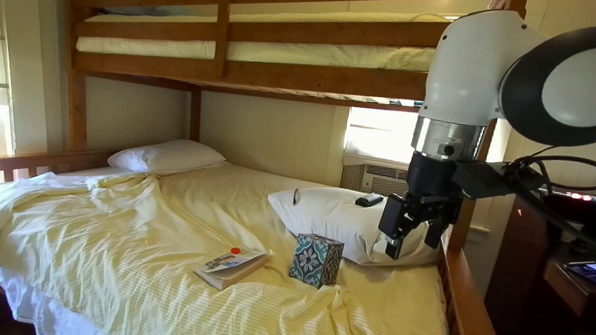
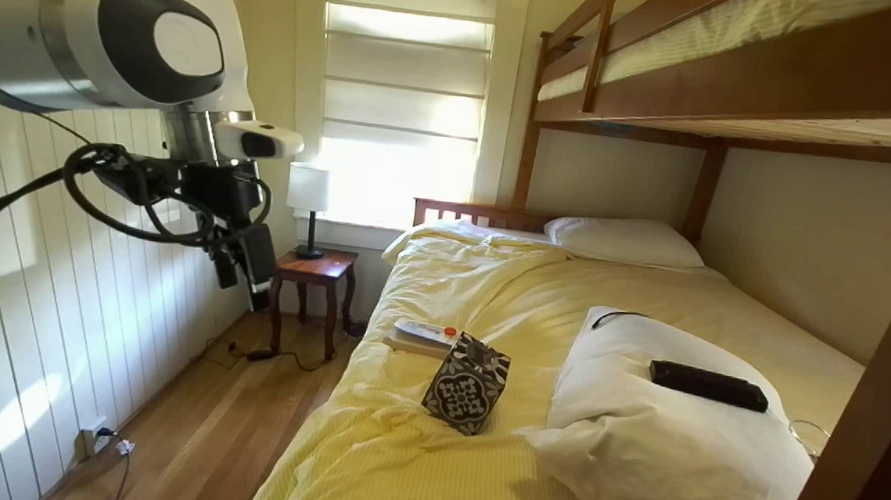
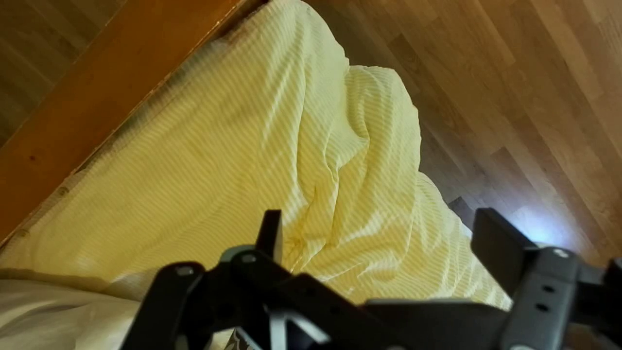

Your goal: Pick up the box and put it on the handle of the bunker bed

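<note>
The box, teal and white patterned, stands slightly tilted on the yellow bedspread. It also shows in an exterior view with a dark patterned side. In the wrist view only a sliver of the box shows at the bottom edge, mostly hidden behind the gripper. The handle of the bunker bed, a brown side rail, runs along the bed end; it crosses the upper left of the wrist view. My gripper is open and empty, above the bed and apart from the box; it also shows in an exterior view.
A white pillow with a black object on it lies beside the box. A booklet lies on the bedspread. The upper bunk's guard rail runs overhead. A lamp stands on a small table.
</note>
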Available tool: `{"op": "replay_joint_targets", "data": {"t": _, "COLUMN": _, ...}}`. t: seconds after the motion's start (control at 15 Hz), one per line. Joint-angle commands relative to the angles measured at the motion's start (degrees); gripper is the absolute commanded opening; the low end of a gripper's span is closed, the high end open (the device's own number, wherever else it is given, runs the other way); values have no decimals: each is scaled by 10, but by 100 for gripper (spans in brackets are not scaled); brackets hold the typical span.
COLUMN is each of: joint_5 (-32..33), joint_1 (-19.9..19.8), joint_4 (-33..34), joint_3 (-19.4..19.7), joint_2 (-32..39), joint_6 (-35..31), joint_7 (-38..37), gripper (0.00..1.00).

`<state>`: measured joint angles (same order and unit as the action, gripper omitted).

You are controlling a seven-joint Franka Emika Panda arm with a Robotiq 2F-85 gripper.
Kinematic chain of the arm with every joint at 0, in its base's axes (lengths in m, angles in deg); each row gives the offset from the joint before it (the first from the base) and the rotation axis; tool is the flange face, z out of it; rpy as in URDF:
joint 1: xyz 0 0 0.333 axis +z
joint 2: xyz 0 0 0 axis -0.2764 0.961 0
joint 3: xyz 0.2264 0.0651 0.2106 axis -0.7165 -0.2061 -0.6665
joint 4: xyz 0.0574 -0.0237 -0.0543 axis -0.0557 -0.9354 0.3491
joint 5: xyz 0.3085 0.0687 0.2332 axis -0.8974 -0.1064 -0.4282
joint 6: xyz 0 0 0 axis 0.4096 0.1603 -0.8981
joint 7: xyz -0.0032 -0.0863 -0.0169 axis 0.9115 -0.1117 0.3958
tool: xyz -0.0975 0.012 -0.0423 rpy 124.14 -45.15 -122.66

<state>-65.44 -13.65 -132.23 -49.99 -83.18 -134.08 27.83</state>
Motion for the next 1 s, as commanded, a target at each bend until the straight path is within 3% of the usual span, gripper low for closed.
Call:
{"op": "replay_joint_targets", "data": {"t": 0.0, "joint_5": 9, "joint_1": 12, "joint_4": 1, "joint_3": 12, "joint_2": 3, "joint_6": 1, "joint_7": -7, "gripper": 100}}
{"op": "replay_joint_targets", "data": {"t": 0.2, "joint_5": 33, "joint_1": -4, "joint_4": 12, "joint_3": 9, "joint_2": 16, "joint_6": -12, "joint_7": -11, "gripper": 100}}
{"op": "replay_joint_targets", "data": {"t": 0.53, "joint_5": 137, "joint_1": -30, "joint_4": 71, "joint_3": 43, "joint_2": 65, "joint_6": -4, "joint_7": 79, "gripper": 100}}
{"op": "replay_joint_targets", "data": {"t": 0.93, "joint_5": 279, "joint_1": -62, "joint_4": 219, "joint_3": 67, "joint_2": 219, "joint_6": 2, "joint_7": 139, "gripper": 100}}
